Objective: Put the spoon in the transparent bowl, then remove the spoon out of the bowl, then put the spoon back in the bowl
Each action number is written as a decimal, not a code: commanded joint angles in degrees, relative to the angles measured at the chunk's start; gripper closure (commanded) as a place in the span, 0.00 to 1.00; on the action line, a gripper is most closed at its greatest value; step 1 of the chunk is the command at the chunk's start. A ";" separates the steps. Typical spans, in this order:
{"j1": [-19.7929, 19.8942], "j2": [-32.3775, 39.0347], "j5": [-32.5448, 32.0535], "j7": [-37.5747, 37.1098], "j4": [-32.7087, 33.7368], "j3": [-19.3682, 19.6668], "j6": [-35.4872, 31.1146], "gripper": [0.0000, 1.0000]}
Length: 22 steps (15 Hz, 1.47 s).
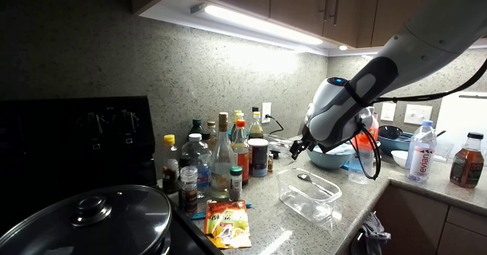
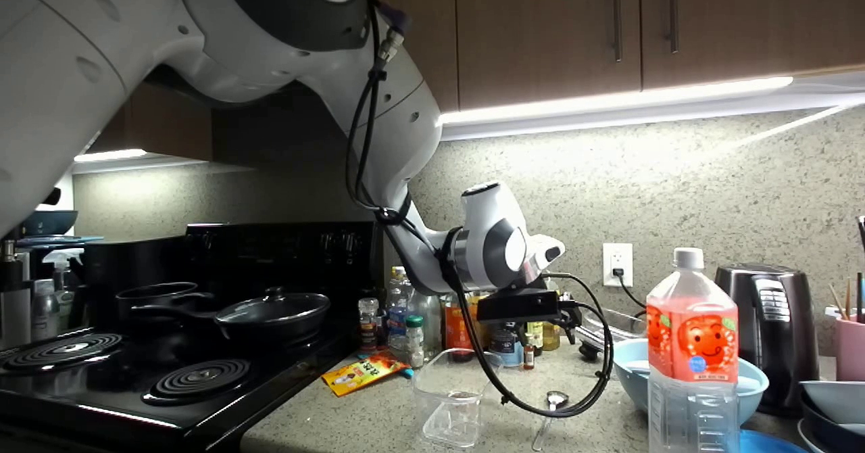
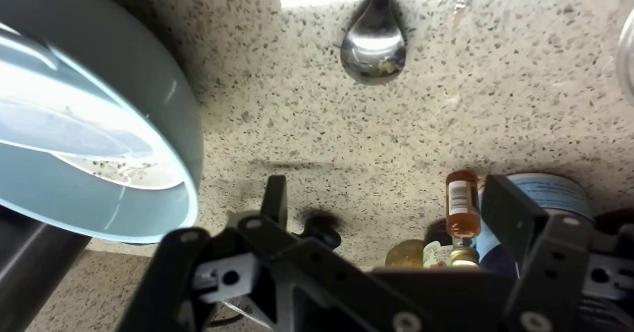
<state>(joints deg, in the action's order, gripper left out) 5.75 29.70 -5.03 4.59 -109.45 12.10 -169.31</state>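
In an exterior view one arm [image 2: 399, 128] arched down from the upper left; one transparent bowl [image 2: 449, 399] stood below and left of the gripper [image 3: 391, 207], whose jaws gaped; one spoon [image 2: 557, 397] lay on the counter [image 2: 324, 419] beneath it; one light blue bowl [image 2: 630, 375] sat to its right.

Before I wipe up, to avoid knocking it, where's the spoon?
In an exterior view, the spoon lies on the counter, right of the transparent bowl and left of the light blue bowl.
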 commanded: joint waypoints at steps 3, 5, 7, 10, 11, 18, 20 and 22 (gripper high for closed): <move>2.41 1.01 0.34 0.55 0.96 -2.27 1.44 0.00; 3.82 1.71 0.75 1.43 1.49 -3.65 1.33 0.00; 5.43 2.47 1.23 2.14 2.39 -5.17 1.54 0.00; 7.77 4.03 1.74 3.02 4.51 -7.30 2.76 0.00; 8.87 4.77 2.25 3.49 5.60 -8.33 3.72 0.00; 14.24 9.97 6.27 7.72 13.21 -13.21 11.32 0.00; 13.24 10.59 5.68 6.58 14.50 -11.53 14.10 0.00; 12.07 10.96 4.70 5.59 15.16 -9.85 13.78 0.00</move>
<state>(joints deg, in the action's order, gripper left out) 18.87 40.06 -0.37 9.62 -95.98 0.57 -157.11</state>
